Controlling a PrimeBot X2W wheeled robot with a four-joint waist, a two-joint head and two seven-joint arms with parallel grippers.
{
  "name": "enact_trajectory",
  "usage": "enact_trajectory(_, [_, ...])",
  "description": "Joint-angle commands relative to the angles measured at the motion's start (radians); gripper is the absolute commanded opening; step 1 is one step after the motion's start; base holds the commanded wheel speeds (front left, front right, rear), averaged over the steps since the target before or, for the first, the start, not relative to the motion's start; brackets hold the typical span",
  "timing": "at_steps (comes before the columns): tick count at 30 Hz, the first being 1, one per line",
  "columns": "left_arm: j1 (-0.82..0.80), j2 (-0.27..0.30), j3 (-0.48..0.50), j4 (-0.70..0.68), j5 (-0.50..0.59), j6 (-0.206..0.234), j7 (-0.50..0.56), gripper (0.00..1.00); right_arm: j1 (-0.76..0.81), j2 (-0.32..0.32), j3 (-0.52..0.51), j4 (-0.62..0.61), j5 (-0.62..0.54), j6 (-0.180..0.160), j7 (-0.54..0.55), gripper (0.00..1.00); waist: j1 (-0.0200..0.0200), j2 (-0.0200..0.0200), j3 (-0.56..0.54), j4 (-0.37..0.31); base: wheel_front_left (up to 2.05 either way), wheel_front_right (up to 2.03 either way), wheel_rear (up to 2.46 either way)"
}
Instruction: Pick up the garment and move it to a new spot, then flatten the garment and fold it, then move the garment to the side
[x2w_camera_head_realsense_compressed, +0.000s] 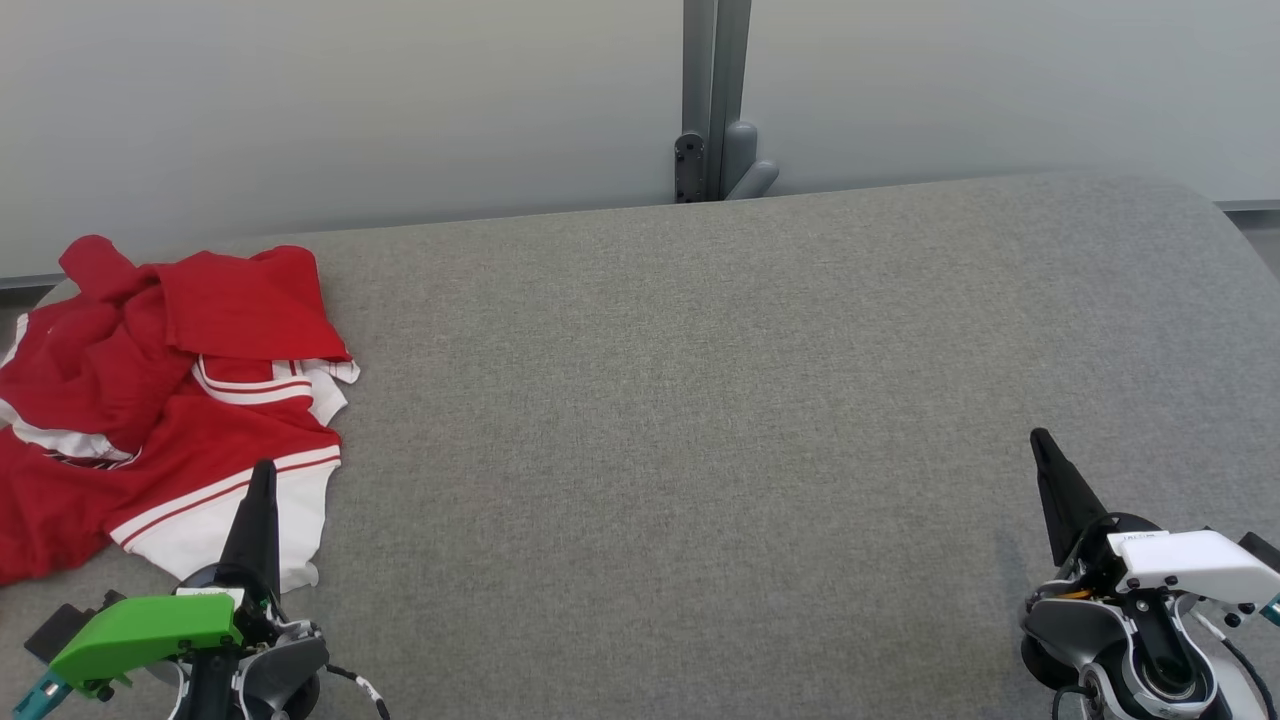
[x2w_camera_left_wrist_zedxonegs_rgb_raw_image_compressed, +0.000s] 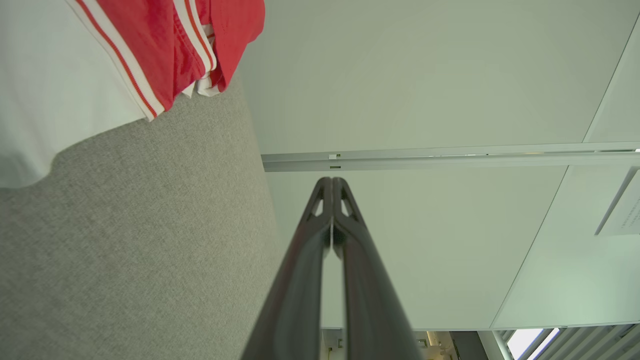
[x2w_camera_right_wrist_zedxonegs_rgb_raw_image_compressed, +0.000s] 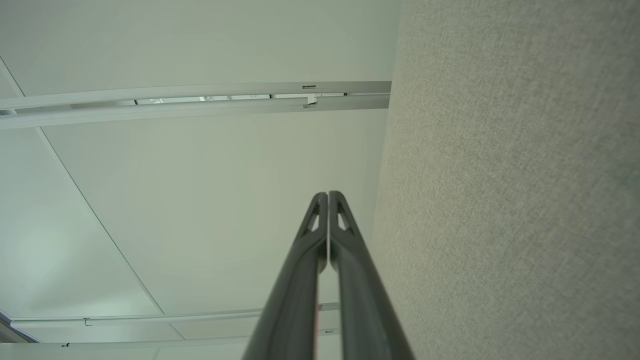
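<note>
A crumpled red-and-white garment (x2w_camera_head_realsense_compressed: 150, 390) lies on the left side of the grey tabletop (x2w_camera_head_realsense_compressed: 700, 400), reaching toward its far edge. The left tool (x2w_camera_head_realsense_compressed: 262, 475) is pinched fully together and holds nothing, at the garment's white near hem. The right tool (x2w_camera_head_realsense_compressed: 1040, 442), likewise closed and empty, is well apart at the near right.

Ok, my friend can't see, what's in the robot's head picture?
A crumpled red and white garment lies at the left of a grey surface. The left gripper, near its white hem, and the right gripper, lower right, are both shut and empty.
</note>
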Motion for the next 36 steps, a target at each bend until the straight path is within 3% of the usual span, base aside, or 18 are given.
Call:
enact_trajectory(1, [-0.011, 0.000, 0.001, 0.000, 0.008, -0.006, 0.002, 0.00, -0.008, -0.001, -0.001, 0.002, -0.006, 0.004, 0.002, 0.00, 0.0000, 0.0000, 0.000, 0.000, 0.00, 0.00, 0.00])
enact_trajectory(5, [-0.011, 0.000, 0.001, 0.000, 0.008, -0.006, 0.002, 0.00, -0.008, -0.001, -0.001, 0.002, -0.006, 0.004, 0.002, 0.00, 0.0000, 0.0000, 0.000, 0.000, 0.00, 0.00, 0.00])
enact_trajectory(6, [0.000, 0.000, 0.000, 0.000, 0.000, 0.000, 0.000, 1.00, 0.000, 0.000, 0.000, 0.000, 0.000, 0.000, 0.000, 1.00, 0.0000, 0.0000, 0.000, 0.000, 0.00, 0.00, 0.00])
enact_trajectory(24, [0.026, 0.000, -0.060, 0.024, 0.028, 0.000, -0.062, 1.00, 0.061, 0.006, 0.018, -0.032, -0.048, -0.004, -0.072, 1.00, 0.0000, 0.0000, 0.000, 0.003, 0.00, 0.00, 0.00])
enact_trajectory(36, [0.005, 0.025, -0.114, 0.053, 0.165, 0.000, -0.122, 1.00, 0.073, -0.013, 0.031, -0.076, -0.261, -0.002, -0.123, 1.00, 0.0000, 0.0000, 0.001, 0.009, 0.00, 0.00, 0.00])
